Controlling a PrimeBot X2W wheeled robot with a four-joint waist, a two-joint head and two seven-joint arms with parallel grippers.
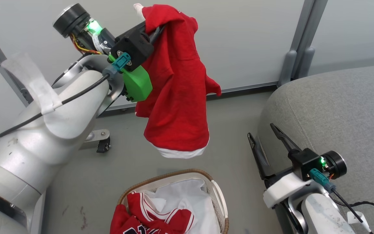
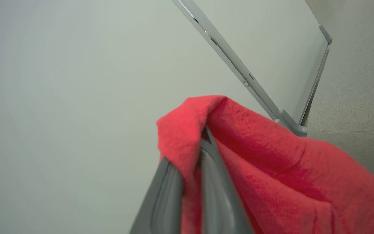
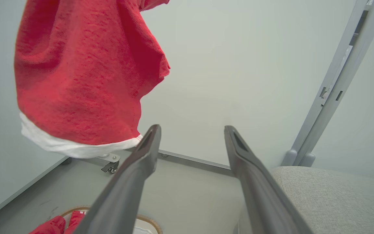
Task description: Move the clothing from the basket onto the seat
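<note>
Left gripper is holding a red jersey up high just left of centre. Its jaws are pinching nearly closed on a fold of cloth at the top, and the fingers are showing with fabric draped over them. The jersey is hanging free in the air, white hem at the bottom, clear of the basket below it and well left of the sofa.

Right gripper is sitting low on the right, jaws spread wide and gripping nothing. Its fingers are pointing toward the far wall, just beside the sofa's left edge.

More red clothes with white striped trim are lying in the near left part of the basket, on top of a white garment. The basket is standing on the grey floor, left of the sofa.
</note>
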